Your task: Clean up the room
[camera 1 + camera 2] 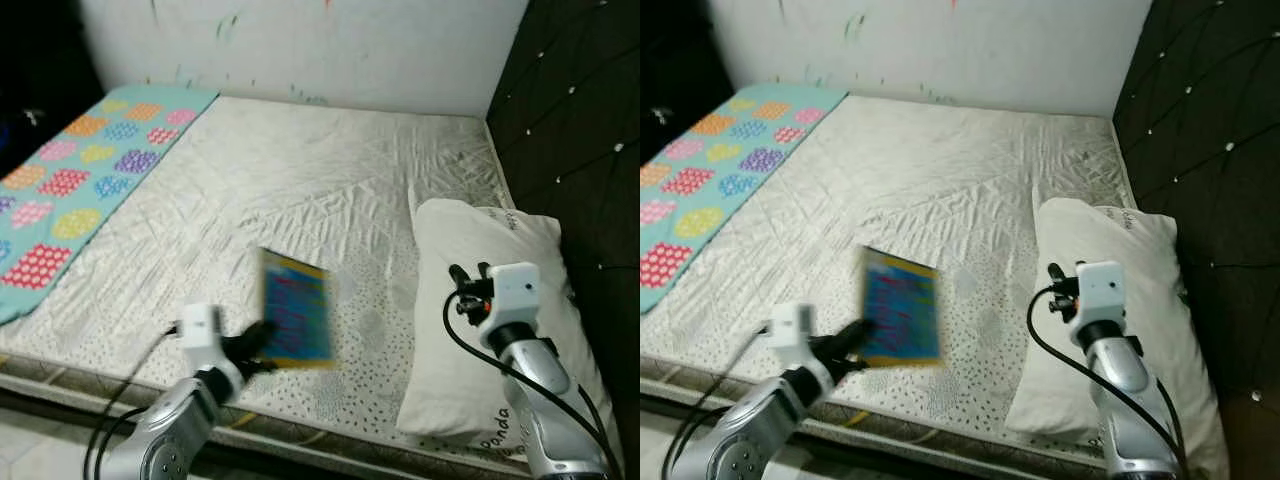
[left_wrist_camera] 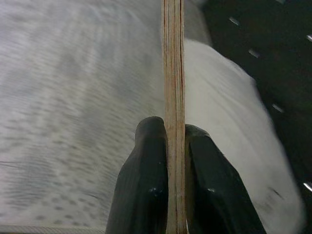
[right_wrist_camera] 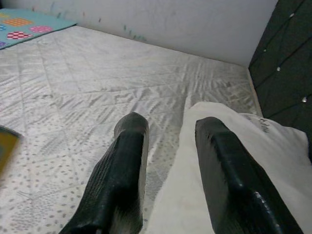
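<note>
While the left gripper pinches a thin blue picture book with a yellow border by its lower corner, the book stands almost upright above the near part of the white quilted mattress, blurred in the head views. From the left wrist the two black fingers are clamped flat against either side of the book's edge. The right gripper hovers with its fingers spread and holding nothing, over the edge of the white pillow beside the dark tufted headboard. A turquoise blanket with coloured dotted circles lies along the far left of the bed. With so small a bite on one corner, I'd worry the book could pivot or slip free on a quick swing and drop to the mattress.
</note>
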Controlling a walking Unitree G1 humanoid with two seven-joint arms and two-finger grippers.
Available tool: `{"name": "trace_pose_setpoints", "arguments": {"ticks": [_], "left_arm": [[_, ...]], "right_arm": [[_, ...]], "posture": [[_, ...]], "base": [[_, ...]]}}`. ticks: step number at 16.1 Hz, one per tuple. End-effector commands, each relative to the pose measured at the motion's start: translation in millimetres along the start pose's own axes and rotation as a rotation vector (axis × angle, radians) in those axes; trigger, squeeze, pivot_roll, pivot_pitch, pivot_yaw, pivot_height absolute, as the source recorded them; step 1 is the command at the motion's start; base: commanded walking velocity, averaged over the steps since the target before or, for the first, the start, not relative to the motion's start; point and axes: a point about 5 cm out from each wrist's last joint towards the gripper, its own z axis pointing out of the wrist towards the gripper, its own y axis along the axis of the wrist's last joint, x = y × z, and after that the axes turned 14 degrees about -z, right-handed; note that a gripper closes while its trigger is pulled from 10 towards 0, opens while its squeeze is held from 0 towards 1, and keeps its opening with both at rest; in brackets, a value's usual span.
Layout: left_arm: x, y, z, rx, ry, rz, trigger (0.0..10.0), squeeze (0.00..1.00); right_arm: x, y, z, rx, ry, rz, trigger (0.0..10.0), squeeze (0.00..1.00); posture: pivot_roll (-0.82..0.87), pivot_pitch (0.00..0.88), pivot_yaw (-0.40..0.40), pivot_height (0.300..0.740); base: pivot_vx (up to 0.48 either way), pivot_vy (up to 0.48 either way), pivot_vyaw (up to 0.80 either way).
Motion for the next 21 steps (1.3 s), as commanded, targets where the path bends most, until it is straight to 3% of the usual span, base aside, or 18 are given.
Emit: {"name": "trace_pose_setpoints", "arguments": {"ticks": [1,3,6,9,21], "left_arm": [[-12.3,10,-1.4,0.005,-0.084,0.020,10.0,0.00],[-15.6,7,-5.3,0.046,-0.119,0.053,10.0,0.00],[-20.2,12,-13.6,-0.019,-0.102,0.161,10.0,0.00],[-14.5,17,-19.5,-0.108,-0.017,0.178,10.0,0.00],[-9.5,25,-17.8,-0.225,0.065,0.235,10.0,0.00]], "right_arm": [[-1.7,9,1.4,-0.027,0.007,0.010,10.0,0.00],[-2.9,11,-1.4,-0.021,-0.004,0.095,10.0,0.00],[-2.0,14,-12.5,-0.031,-0.030,0.104,10.0,0.00],[1.8,5,-24.7,0.043,-0.055,0.145,10.0,0.00],[3.9,4,-14.8,0.054,-0.064,0.157,10.0,0.00]], "posture": [[-0.19,0.036,-0.021,0.740],[-0.19,0.036,-0.017,0.740],[-0.19,0.036,-0.004,0.740],[-0.18,0.028,0.002,0.740],[-0.17,0.000,0.019,0.740]], "base": [[0.000,0.000,0.00],[0.000,0.000,0.00],[0.000,0.000,0.00],[0.000,0.000,-0.27],[0.000,0.000,-0.80]]}}
